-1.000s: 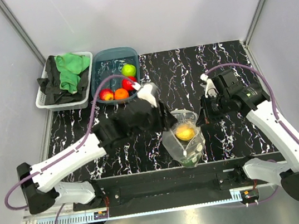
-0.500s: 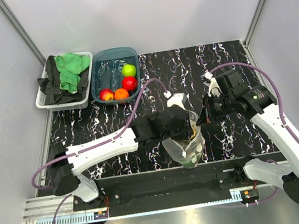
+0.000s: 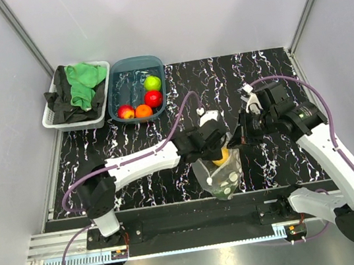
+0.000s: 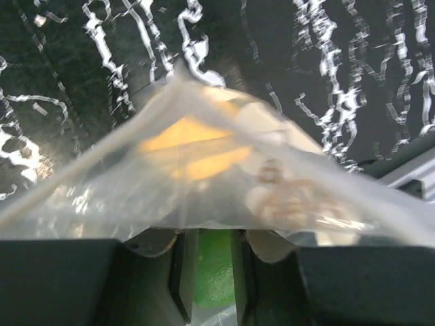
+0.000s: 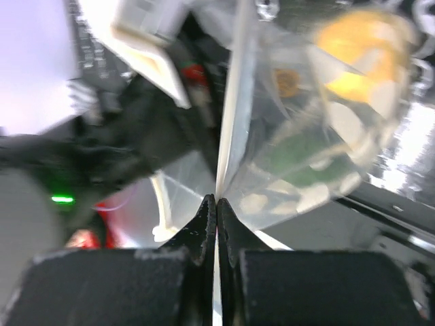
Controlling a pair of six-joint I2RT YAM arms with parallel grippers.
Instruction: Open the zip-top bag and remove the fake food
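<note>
Far left at the back of the black marbled table (image 3: 267, 69) sits a white basket (image 3: 53, 119) heaped with a green cloth (image 3: 83, 83) and a black cloth (image 3: 61, 103). Just beside it is a teal tub (image 3: 129, 68). It holds four pieces of fake food: a lime green fruit (image 3: 152, 83), a red fruit (image 3: 153, 99), an orange fruit (image 3: 142, 111) and a peach-red fruit (image 3: 126, 112).

The left arm (image 3: 142, 166) lies stretched low across the table toward the middle. The left hand (image 3: 218, 151) is at the upper left part of the zip-top bag (image 3: 231, 172). From its own camera the bag's film is draped across the fingertips of the left hand (image 4: 212, 272). The fingers stand a narrow gap apart, with something blurred and green showing in the gap. I can see nothing clamped between them.

The bag lies near the front edge of the table, between the two hands, its top lifted and its bottom toward the arm bases. Inside it, a yellow fruit (image 3: 221, 158) sits near the top and a dark green fruit (image 3: 224, 191) at the bottom. Both also show through the dotted film in the right wrist view: yellow fruit (image 5: 353, 61), dark green fruit (image 5: 299, 159).

The right hand (image 3: 238, 140) is at the bag's upper right edge. Up close, the right hand (image 5: 216, 207) has its fingers pressed together on a thin edge of the bag (image 5: 234, 109), which rises straight up from the tips.
</note>
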